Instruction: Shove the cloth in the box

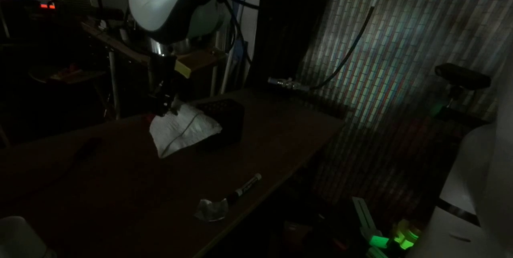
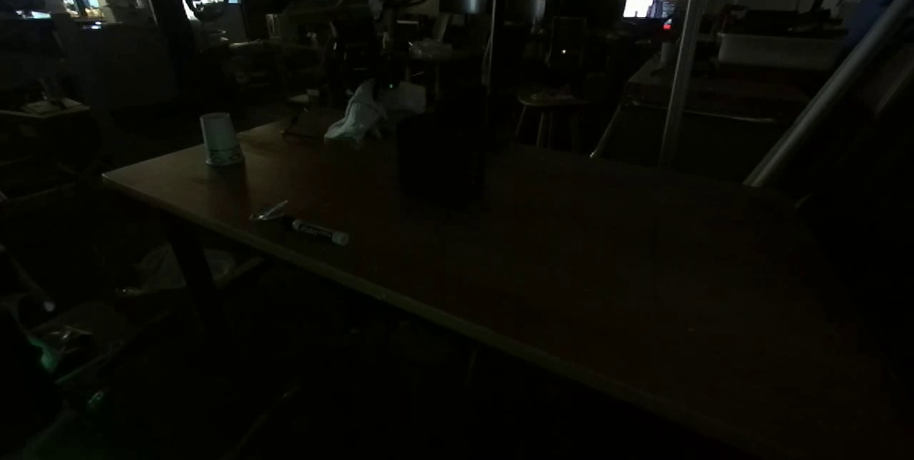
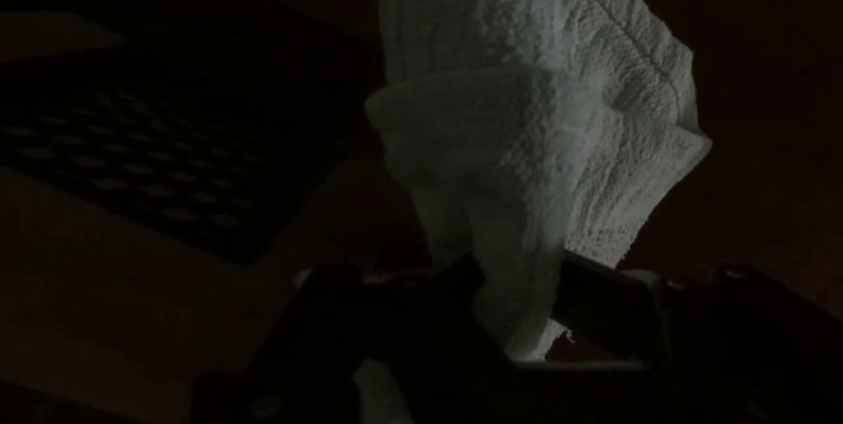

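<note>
A white textured cloth (image 1: 183,127) hangs from my gripper (image 1: 167,107) over the far part of the table. The cloth also shows in an exterior view (image 2: 357,116), and in the wrist view (image 3: 514,114) it fills the upper middle. My gripper (image 3: 518,272) is shut on the cloth, with a gathered fold between its fingertips. Whether the cloth's lowest corner touches the table I cannot tell. The dark box (image 1: 231,125) stands upright on the table beside the cloth. In the wrist view the box's lattice side (image 3: 155,160) lies left of the cloth, apart from it. The box's inside is too dark to see.
A marker (image 1: 247,184) and a crumpled clear wrapper (image 1: 212,210) lie near the edge of the table (image 2: 457,331). A white paper cup (image 2: 223,140) stands upside down near the table's end. A dark cable (image 1: 68,170) lies on the table. The room is very dark.
</note>
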{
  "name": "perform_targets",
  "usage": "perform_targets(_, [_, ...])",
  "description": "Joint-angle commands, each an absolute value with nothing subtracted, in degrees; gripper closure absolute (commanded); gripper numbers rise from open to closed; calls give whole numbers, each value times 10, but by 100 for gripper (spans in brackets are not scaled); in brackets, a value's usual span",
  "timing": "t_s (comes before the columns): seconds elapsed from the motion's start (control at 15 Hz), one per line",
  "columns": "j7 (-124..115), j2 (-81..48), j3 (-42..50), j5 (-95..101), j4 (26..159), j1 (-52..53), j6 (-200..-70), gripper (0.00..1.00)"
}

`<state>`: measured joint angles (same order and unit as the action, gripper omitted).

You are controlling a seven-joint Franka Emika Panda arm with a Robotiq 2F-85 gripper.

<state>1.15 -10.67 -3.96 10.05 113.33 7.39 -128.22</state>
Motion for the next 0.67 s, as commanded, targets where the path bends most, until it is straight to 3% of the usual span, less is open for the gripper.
perform_targets(0.0, [10,-48,-22,110,1145,48,-1263,96])
perform_targets(0.6, [14,-97,20,237,1056,2,-1239,96])
